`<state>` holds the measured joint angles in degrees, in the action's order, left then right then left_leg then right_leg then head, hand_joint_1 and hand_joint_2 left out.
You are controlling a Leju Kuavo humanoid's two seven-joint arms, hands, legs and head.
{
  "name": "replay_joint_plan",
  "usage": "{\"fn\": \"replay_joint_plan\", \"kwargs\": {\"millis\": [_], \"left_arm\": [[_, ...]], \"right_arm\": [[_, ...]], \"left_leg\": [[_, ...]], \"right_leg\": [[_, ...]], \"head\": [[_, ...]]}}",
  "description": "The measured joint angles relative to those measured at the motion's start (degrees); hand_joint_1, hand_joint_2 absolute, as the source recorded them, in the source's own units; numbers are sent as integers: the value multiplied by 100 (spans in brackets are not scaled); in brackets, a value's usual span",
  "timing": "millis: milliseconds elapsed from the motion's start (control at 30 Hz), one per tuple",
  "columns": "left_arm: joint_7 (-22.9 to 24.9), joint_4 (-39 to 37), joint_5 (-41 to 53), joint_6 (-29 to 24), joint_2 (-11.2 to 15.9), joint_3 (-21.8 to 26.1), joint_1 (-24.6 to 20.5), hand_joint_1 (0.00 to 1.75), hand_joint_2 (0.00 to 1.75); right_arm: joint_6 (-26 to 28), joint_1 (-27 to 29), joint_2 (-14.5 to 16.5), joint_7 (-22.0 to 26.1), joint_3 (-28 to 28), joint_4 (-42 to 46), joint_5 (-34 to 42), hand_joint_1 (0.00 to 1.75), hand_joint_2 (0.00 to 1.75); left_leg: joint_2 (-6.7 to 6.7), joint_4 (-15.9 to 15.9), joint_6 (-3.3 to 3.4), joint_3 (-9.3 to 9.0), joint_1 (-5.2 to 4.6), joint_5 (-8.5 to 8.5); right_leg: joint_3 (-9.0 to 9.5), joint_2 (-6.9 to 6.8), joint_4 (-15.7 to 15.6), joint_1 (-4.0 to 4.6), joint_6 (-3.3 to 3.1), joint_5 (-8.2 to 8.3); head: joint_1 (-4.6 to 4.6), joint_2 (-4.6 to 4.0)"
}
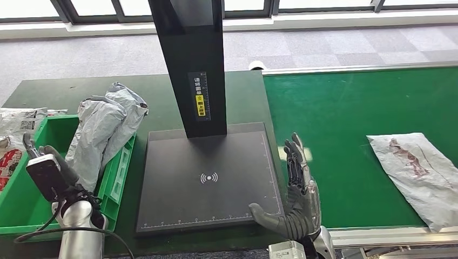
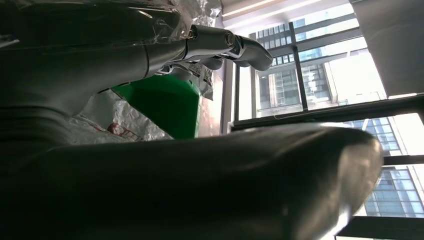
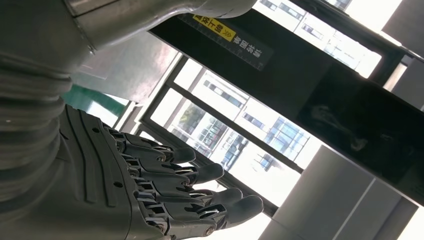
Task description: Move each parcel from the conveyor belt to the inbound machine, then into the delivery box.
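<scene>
**Next parcel: to the right of the right hand, on the conveyor belt**

The white parcel (image 1: 418, 175) lies flat on the green conveyor belt (image 1: 345, 124), well apart from the right hand (image 1: 298, 186), its long axis running obliquely away from the robot. The right hand, nearer, is held empty with fingers spread beside the scanner platform (image 1: 208, 178). The left hand (image 1: 46, 162) is seen over the green delivery box (image 1: 116, 186); it is open and empty.

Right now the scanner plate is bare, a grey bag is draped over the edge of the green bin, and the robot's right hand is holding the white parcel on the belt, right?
Not quite. In the head view the right hand holds nothing; it hovers open at the scanner plate's right edge, apart from the white parcel on the belt. The rest stands: bare plate, grey bag draped over the green bin's edge.
</scene>
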<state>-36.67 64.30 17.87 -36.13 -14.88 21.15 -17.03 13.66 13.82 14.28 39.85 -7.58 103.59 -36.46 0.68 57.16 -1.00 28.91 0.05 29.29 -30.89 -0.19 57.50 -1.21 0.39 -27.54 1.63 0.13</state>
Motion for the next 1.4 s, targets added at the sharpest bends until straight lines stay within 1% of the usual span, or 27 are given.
{"fn": "replay_joint_plan", "kwargs": {"millis": [133,233,300,400,433,467,533,567,600,667,733,833,933,1100,1200,1300,1400], "left_arm": [[144,118,552,-315,-101,-13,116,0,0],[141,375,1008,-372,-258,11,261,0,0],[-13,666,926,-389,-337,43,383,0,0],[-274,1342,345,-368,-434,-9,686,0,0],[-316,1618,34,-248,-449,-128,823,0,0],[-339,1896,-323,-12,-450,-331,973,0,0],[-358,2362,-987,638,-409,-894,1285,0,0],[-362,2546,-1212,918,-386,-1178,1416,0,0],[-364,2696,-1364,1114,-365,-1421,1518,0,0],[-363,2916,-1590,1402,-325,-1756,1647,0,0],[-362,3048,-1686,1618,-301,-1911,1726,0,0],[-361,3163,-1660,1706,-285,-1994,1804,0,0],[-361,3233,-1651,1709,-272,-2034,1840,0,0],[-361,3328,-1653,1722,-248,-2102,1895,0,0],[-361,3348,-1655,1747,-225,-2152,1906,0,0],[-361,3344,-1670,1755,-210,-2167,1896,0,0],[-361,3334,-1701,1755,-188,-2169,1883,0,0]], "right_arm": [[-2,0,26,-5,3,1,-22,0,175],[1,1,61,-25,14,1,-61,0,175],[33,5,77,-82,27,1,-117,0,175],[223,19,86,-340,89,1,-363,0,175],[403,28,97,-566,152,-4,-583,0,175],[627,35,111,-895,256,-15,-923,0,175],[1038,45,144,-1778,560,-65,-1966,0,175],[1086,49,150,-2091,750,-104,-2409,0,175],[1045,55,153,-2277,937,-151,-2721,0,175],[885,69,156,-2437,1291,-256,-3110,0,175],[796,77,162,-2621,1617,-375,-3587,0,175],[735,98,166,-2681,2075,-551,-3974,0,175],[751,146,167,-2763,2418,-667,-4286,0,175],[614,206,167,-2819,2809,-768,-4382,0,175],[373,202,153,-2986,3173,-899,-4506,0,175],[135,167,60,-3067,3613,-1169,-4522,0,175],[77,73,-94,-3036,3983,-1508,-4512,0,175]], "left_leg": [[-12,1,-1,5,1,-1],[-20,7,-7,10,4,-9],[-24,10,-11,16,9,-16],[-38,11,-13,20,10,-14],[-39,12,-12,22,9,-12],[-36,13,-11,25,9,-10],[-24,15,-7,37,10,-7],[-23,16,-4,45,10,-6],[-28,17,-1,60,10,-2],[-41,18,6,81,9,5],[-45,19,11,85,8,9],[-42,21,9,62,8,6],[-42,22,6,50,8,3],[-43,22,7,53,9,4],[-41,22,7,54,9,5],[-40,22,9,69,8,5],[-48,23,15,94,7,10]], "right_leg": [[-12,10,1,6,-1,2],[-43,17,4,15,-3,13],[-63,23,5,18,-4,21],[-81,41,4,18,-5,23],[-85,43,3,18,-4,22],[-88,40,2,18,-3,20],[-90,26,0,17,1,17],[-91,23,-1,16,3,17],[-92,26,-1,13,5,17],[-94,38,-2,9,7,18],[-95,42,-4,8,8,17],[-98,41,-3,10,9,19],[-101,41,-2,12,9,21],[-105,42,-2,12,10,20],[-106,40,-3,11,11,19],[-104,39,-3,8,12,20],[-104,44,-5,6,12,20]], "head": [[-1,0],[0,0],[1,0],[1,0],[1,0],[0,0],[1,0],[2,0],[3,0],[2,0],[1,0],[1,0],[1,0],[1,0],[1,0],[2,0],[2,0]]}}
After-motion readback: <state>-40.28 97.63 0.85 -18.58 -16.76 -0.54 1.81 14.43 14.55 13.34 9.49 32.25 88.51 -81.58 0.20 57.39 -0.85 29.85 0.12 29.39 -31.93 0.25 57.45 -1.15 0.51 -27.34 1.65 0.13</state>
